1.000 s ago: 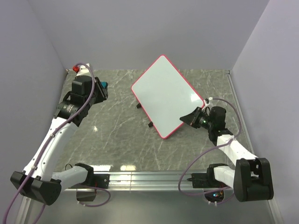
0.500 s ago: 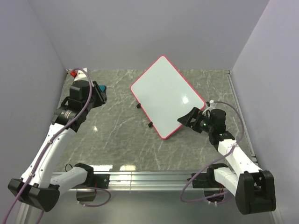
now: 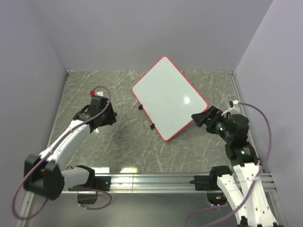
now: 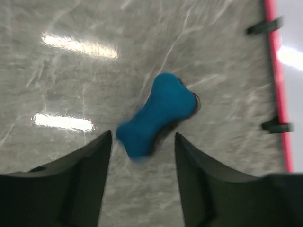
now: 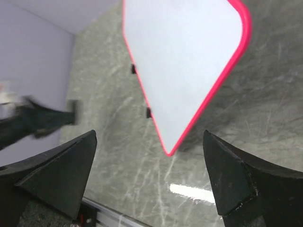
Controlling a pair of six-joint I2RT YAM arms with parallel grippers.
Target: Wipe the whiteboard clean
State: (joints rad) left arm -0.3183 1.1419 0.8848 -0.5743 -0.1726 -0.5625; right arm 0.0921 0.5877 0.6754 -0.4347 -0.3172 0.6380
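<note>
The whiteboard (image 3: pixel 169 98) lies turned at an angle on the marble table, white with a red-pink rim and no marks showing on it; it also shows in the right wrist view (image 5: pixel 184 61) and at the right edge of the left wrist view (image 4: pixel 296 94). A blue eraser (image 4: pixel 158 113) is blurred in the air above the table just beyond my left gripper's (image 4: pixel 143 134) tips, which are open and hold nothing. In the top view the left gripper (image 3: pixel 108 117) hangs low, left of the board, and hides the eraser. My right gripper (image 3: pixel 201 117) stands wide open, empty, off the board's near right edge (image 5: pixel 149 135).
Two small black feet (image 3: pixel 141 107) (image 3: pixel 152 126) stick out from the board's left edge. An aluminium rail (image 3: pixel 142 179) runs along the table's near side. Lilac walls close in the left, back and right. Purple cables loop from both arms.
The left arm came down from the far left corner toward the table's middle left, opened and let go of the blue eraser. The right gripper opened and drew back from the board's edge.
</note>
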